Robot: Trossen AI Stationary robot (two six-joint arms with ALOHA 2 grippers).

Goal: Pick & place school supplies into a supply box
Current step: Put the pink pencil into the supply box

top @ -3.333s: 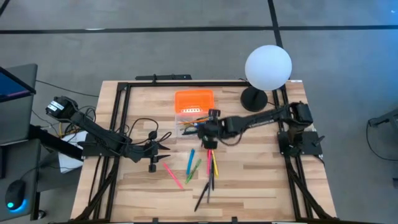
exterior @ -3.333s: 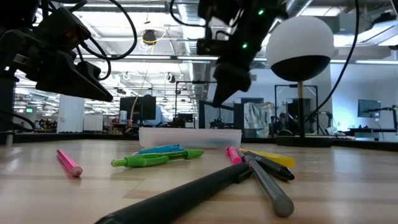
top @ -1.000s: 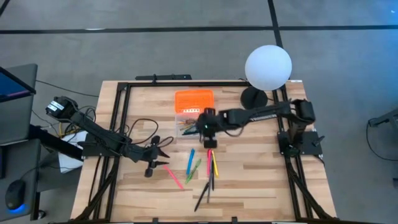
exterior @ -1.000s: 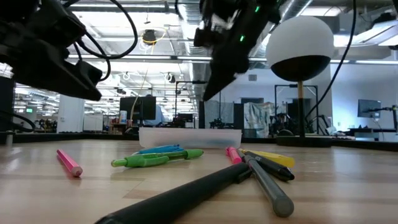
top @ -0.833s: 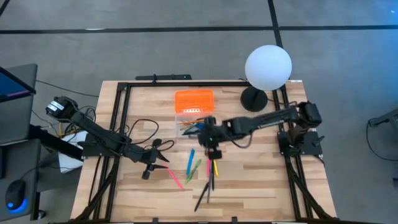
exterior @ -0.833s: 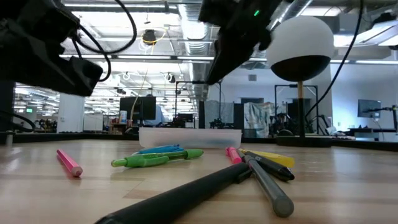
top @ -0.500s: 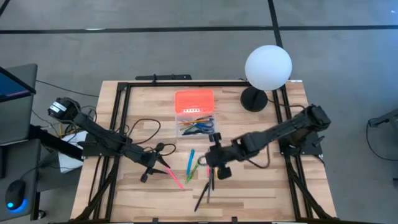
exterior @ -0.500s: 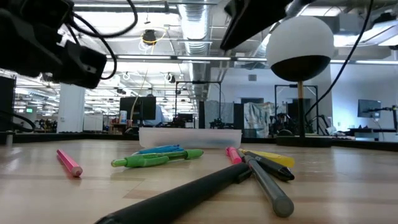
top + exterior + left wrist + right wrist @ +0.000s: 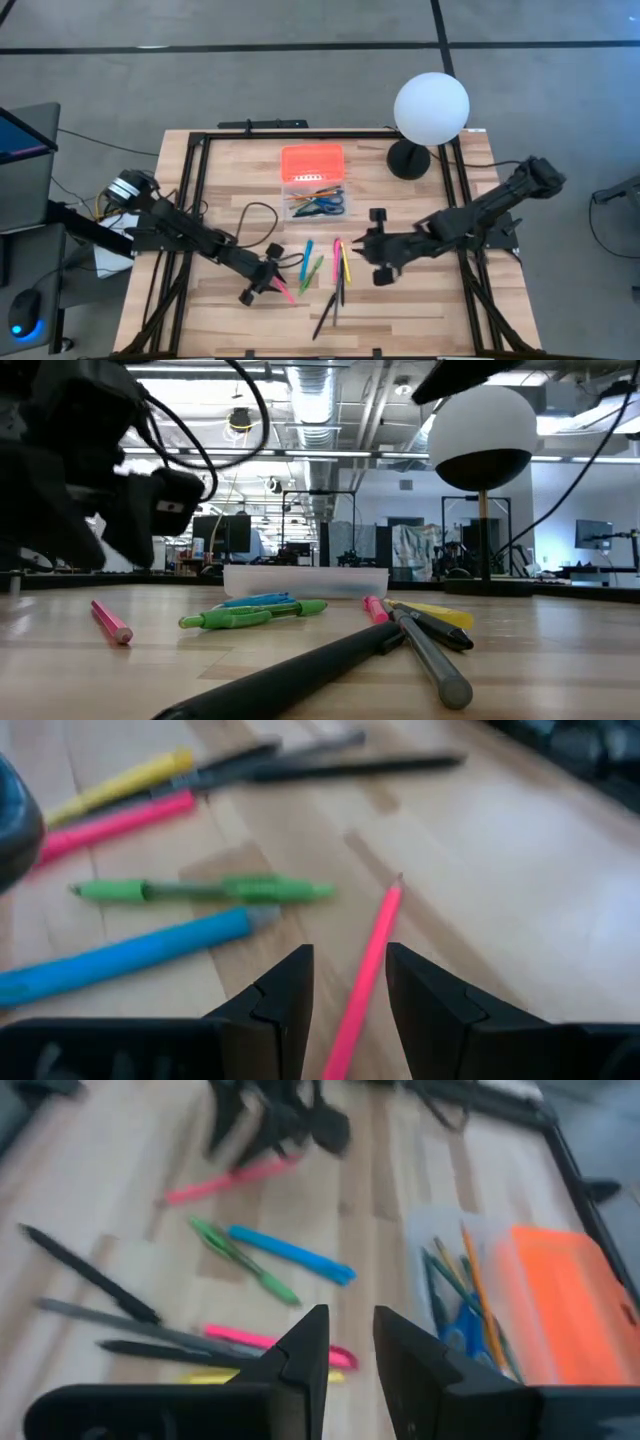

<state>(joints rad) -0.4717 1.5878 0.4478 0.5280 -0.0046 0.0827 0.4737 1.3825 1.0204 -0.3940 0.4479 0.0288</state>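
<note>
Wood table point(image 9: 420, 300) | left hand point(image 9: 347, 982) apart astride pink pencil point(image 9: 364, 970) | right hand point(image 9: 350, 1342) empty, narrowly apart

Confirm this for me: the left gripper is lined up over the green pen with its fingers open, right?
Not quite. The left gripper does have its fingers open, but the left wrist view shows them straddling the pink pencil, not the green pen, which lies farther ahead.

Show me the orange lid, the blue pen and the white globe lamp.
orange lid point(image 9: 311, 160), high view, middle of the lid.
blue pen point(image 9: 307, 257), high view, middle of its barrel.
white globe lamp point(image 9: 431, 107), high view, centre of the globe.
</note>
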